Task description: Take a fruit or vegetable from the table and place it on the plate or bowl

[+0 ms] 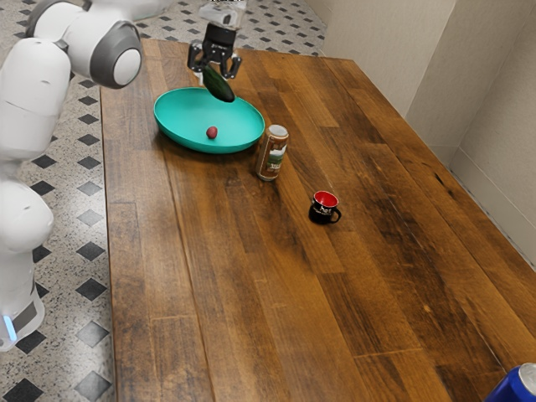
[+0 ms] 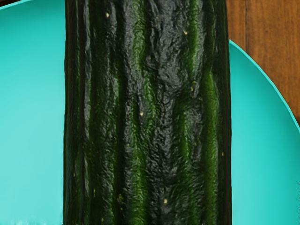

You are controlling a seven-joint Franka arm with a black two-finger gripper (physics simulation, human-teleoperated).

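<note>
Pinching the cucumber [image 1: 219, 85] between both fingers, gripper [image 1: 214, 70] hangs over the teal plate [image 1: 180, 117] near its far rim, so a release should drop it inside. Cucumber tilted, apparently not touching the plate. Small red fruit [image 1: 212, 131] lies in plate; can [image 1: 272, 152] just beside the rim.

The long brown wood-plank counter [image 1: 251, 293] carries a shallow teal plastic bowl [image 1: 180, 117] toward 11 o'clock from its middle. Just beside the bowl, at its 4 o'clock, a brown-and-white metal can [image 1: 272, 152] stands upright. A small black mug with a red inside [image 1: 324, 208] rests apart at that can's 4 o'clock. A blue metal can [image 1: 521, 387] sits at the counter's 5 o'clock corner.
</note>
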